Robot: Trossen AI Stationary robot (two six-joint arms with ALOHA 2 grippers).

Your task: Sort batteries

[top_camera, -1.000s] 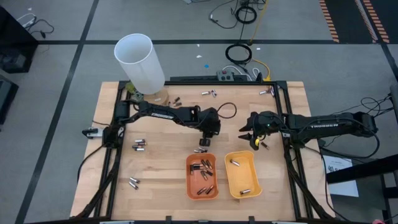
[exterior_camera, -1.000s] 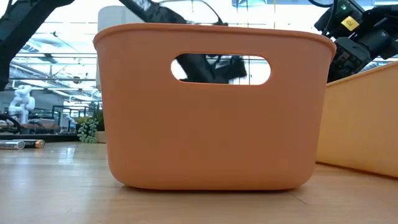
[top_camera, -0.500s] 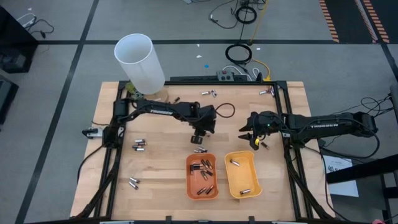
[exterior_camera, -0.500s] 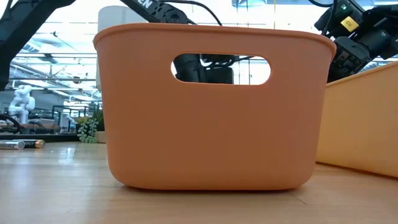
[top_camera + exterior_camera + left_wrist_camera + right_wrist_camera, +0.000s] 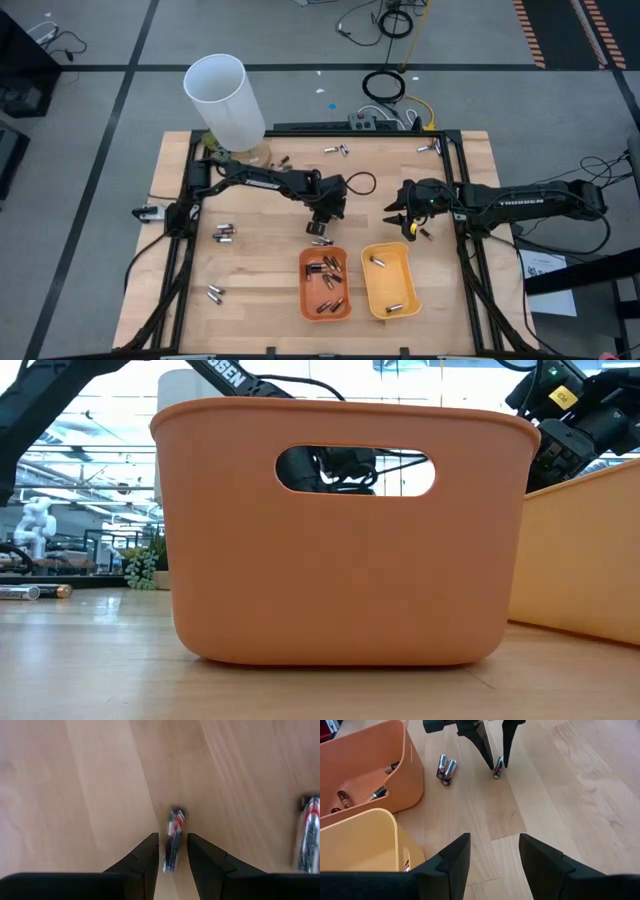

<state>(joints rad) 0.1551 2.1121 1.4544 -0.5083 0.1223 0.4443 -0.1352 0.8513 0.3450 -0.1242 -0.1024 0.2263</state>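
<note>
The left end effector [image 5: 321,226] hangs low over the middle of the light wooden tabletop [image 5: 260,270], just behind the orange plastic tray [image 5: 325,283], its two dark fingers [image 5: 145,862] parted and pointing down. A small silvery cylindrical battery with a red and dark label [image 5: 173,840] lies flat on the wood in the gap between those fingers, with a sliver of space on either side, so the fingers straddle it without gripping it; in the right wrist view the same battery [image 5: 497,767] lies at the tips of the left fingers. A pair of similar silvery batteries [image 5: 446,769] lies side by side near it, between it and the orange tray, and one of them shows at the edge of the left wrist view. The orange tray holds several dark batteries with coppery ends [image 5: 326,268], and the yellow plastic tray [image 5: 389,279] beside it holds two silvery ones [image 5: 378,262]. The right end effector [image 5: 404,219] waits behind the yellow tray, partly open and holding nothing. More loose batteries [image 5: 223,232] lie on the left of the tabletop, and a tall white tube [image 5: 224,100] stands at the far left corner.
</note>
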